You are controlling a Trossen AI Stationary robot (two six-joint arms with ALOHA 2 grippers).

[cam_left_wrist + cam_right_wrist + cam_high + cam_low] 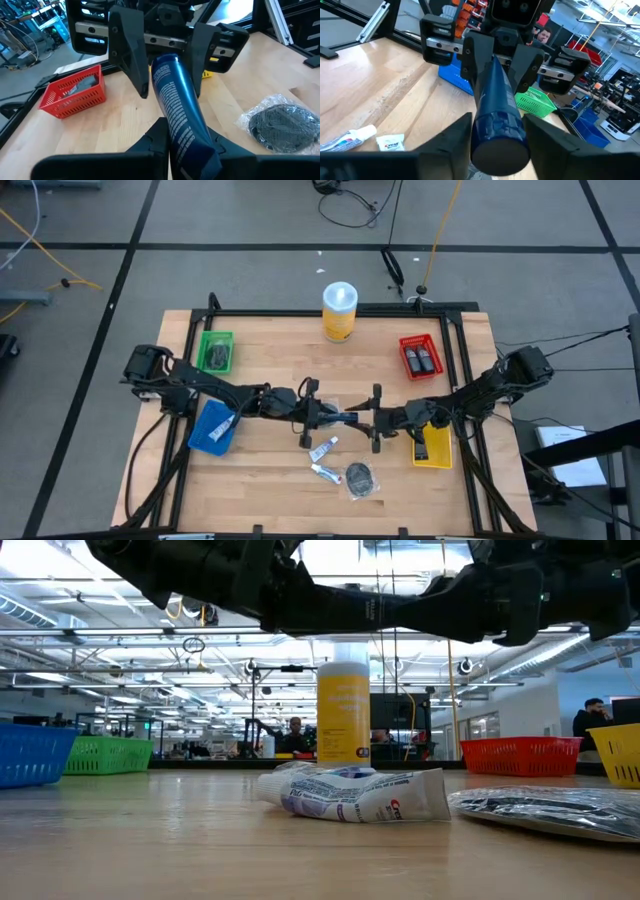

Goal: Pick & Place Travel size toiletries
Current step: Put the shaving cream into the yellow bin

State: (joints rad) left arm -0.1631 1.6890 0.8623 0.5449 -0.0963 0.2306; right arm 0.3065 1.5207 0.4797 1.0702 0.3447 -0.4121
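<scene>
A blue toiletry tube (345, 418) hangs level above the table's middle, between my two grippers. My left gripper (185, 137) is shut on its flat crimped end and my right gripper (499, 127) is just closing on its round cap end. Nearer the front edge, two white tubes (322, 448) (325, 472) lie flat on the wood, and a round dark grey packet (362, 478) in clear wrap lies beside them. The low view shows one white tube (350, 795) and the packet (550, 810) lying on the table under the arms. My left gripper pinches the blue tube's flat crimped end (192, 145) between its two fingers, coming level from the table's left, along the tube. The tube is lifted clear and lies roughly level. My right gripper has the tube's round cap end (500, 137) between its two fingers (462, 135), coming level from the table's right, along the tube. The tube spans straight across to the other gripper.
A tall yellow canister (339, 310) stands at the far edge. There is a green bin (215, 352) far left, a red bin (421, 356) with black bottles far right, a blue bin (213, 426) on the left and a yellow bin (432, 445) on the right. Bare wood lies near the front edge.
</scene>
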